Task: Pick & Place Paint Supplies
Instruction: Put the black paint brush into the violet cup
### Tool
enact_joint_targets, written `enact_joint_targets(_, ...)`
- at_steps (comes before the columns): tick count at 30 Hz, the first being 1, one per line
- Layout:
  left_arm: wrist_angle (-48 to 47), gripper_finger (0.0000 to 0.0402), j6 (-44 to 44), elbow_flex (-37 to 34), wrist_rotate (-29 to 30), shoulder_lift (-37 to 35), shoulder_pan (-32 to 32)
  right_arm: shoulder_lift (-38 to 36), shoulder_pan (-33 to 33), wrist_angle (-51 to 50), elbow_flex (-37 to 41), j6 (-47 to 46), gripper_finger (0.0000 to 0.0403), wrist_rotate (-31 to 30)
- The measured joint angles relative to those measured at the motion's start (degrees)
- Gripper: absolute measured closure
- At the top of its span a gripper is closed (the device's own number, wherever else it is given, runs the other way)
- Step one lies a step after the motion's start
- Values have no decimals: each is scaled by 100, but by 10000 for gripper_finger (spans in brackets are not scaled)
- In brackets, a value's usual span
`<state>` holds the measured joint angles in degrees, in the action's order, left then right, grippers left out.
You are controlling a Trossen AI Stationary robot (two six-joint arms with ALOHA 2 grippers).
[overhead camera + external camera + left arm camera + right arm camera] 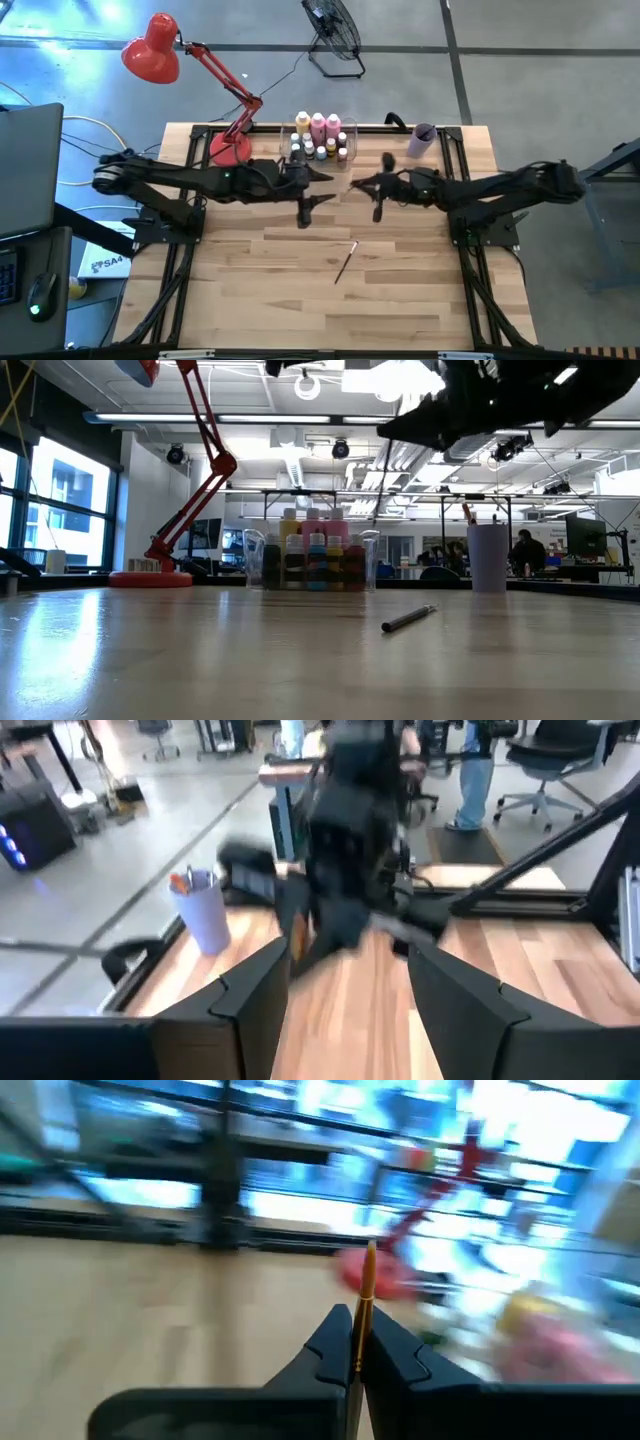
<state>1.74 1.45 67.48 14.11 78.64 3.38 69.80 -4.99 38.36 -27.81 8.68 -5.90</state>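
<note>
Looks like brush-to-cup time: right gripper (357, 1348) pinches a paintbrush (366, 1295) mid-table, left gripper (345, 990) hangs spread and empty, next it needs aiming into the lilac cup (422, 140) near the tabletop's back edge.

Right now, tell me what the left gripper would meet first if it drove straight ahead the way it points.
Most likely the right arm's black gripper, which fills the line between the left gripper's open dark fingers. The lilac plastic cup sits off to one side. Depth is uncertain.
</note>
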Motion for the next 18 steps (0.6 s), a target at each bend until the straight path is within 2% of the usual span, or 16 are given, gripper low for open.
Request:
enact_joint_targets(5,-637,199,-276,0,0,-73,0,-787,371,-662,-2,179,399,-1904)
enact_joint_targets(10,-1047,199,-323,0,3,-75,0,-1312,546,-719,-2,239,399,-3448)
enact_joint_targets(15,-1395,199,-345,0,7,-75,0,-1555,537,-591,-2,331,399,-4905)
enact_joint_targets(18,-1532,199,-334,0,14,-75,0,-1558,533,-319,-2,672,399,-5992)
